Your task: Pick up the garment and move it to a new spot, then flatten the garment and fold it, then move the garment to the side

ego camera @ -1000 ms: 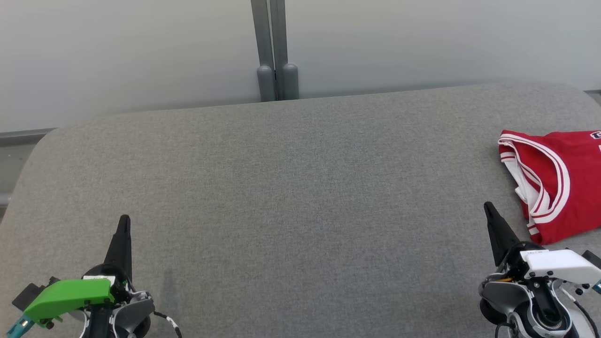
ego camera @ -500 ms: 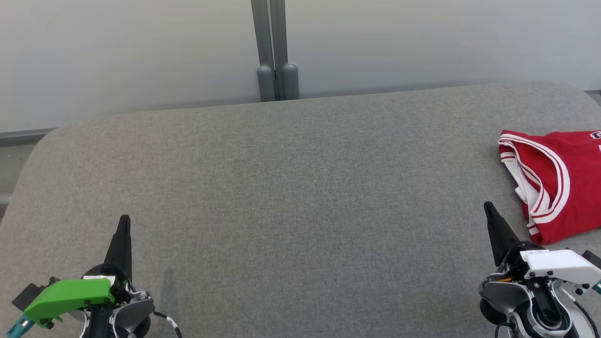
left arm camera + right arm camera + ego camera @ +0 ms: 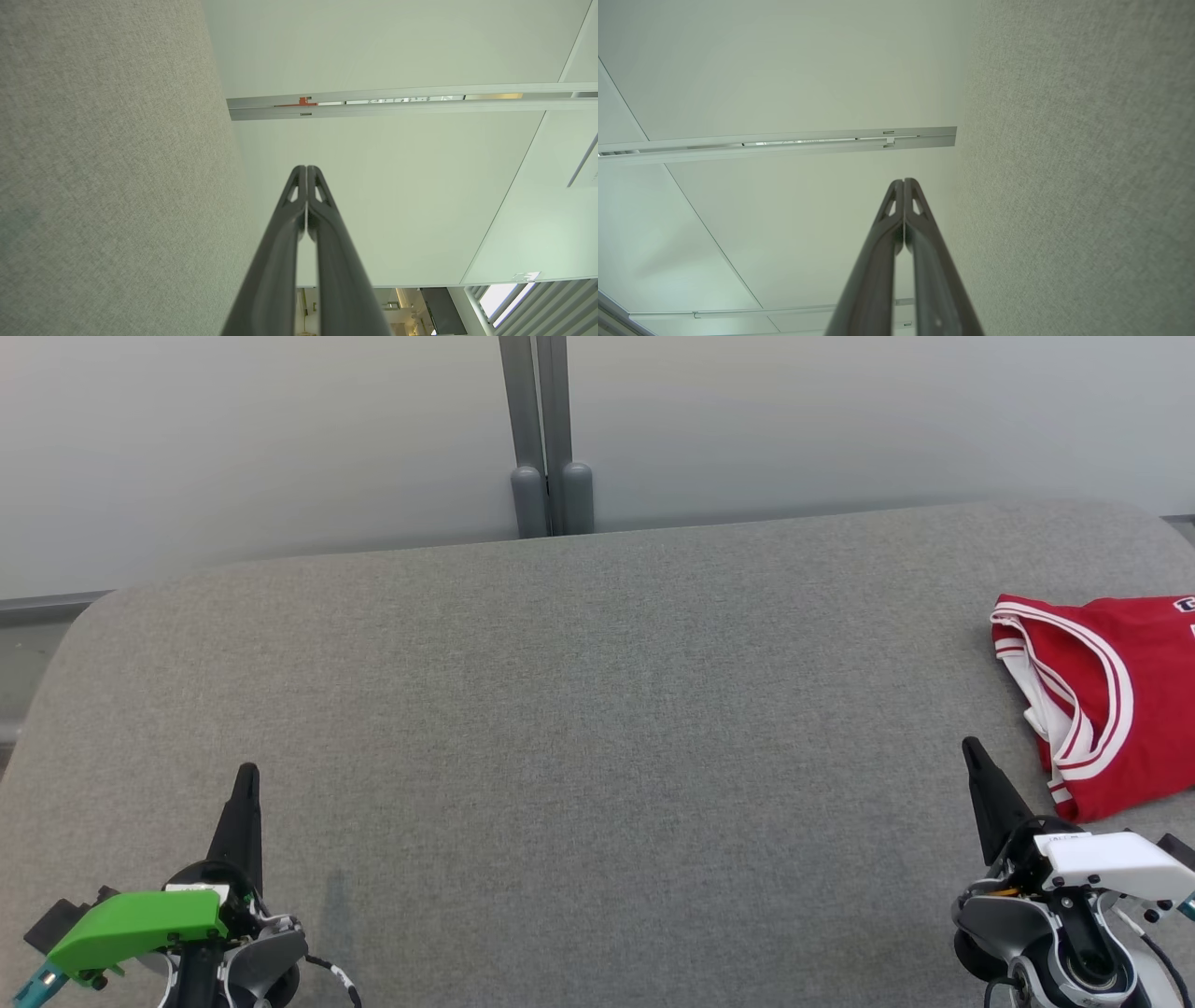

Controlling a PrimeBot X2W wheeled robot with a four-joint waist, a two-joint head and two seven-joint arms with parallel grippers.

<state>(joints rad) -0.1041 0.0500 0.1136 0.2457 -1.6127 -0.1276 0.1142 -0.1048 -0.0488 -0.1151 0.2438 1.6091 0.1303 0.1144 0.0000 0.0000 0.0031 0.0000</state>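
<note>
The garment [image 3: 1111, 700] is a red jersey with white-striped trim, lying folded at the right edge of the grey padded surface [image 3: 579, 728] and cut off by the frame. My right gripper [image 3: 971, 747] rests at the lower right, just left of the jersey's near corner, not touching it. Its tips [image 3: 904, 180] are pressed together with nothing between them. At the lower left my left gripper [image 3: 247, 770] is far from the garment. Its tips [image 3: 306, 168] also meet, holding nothing.
A pale wall panel [image 3: 280, 439] with a grey vertical post [image 3: 546, 429] stands just behind the surface's far edge. The surface's left corner is rounded, with a strip of floor [image 3: 28, 653] beyond it.
</note>
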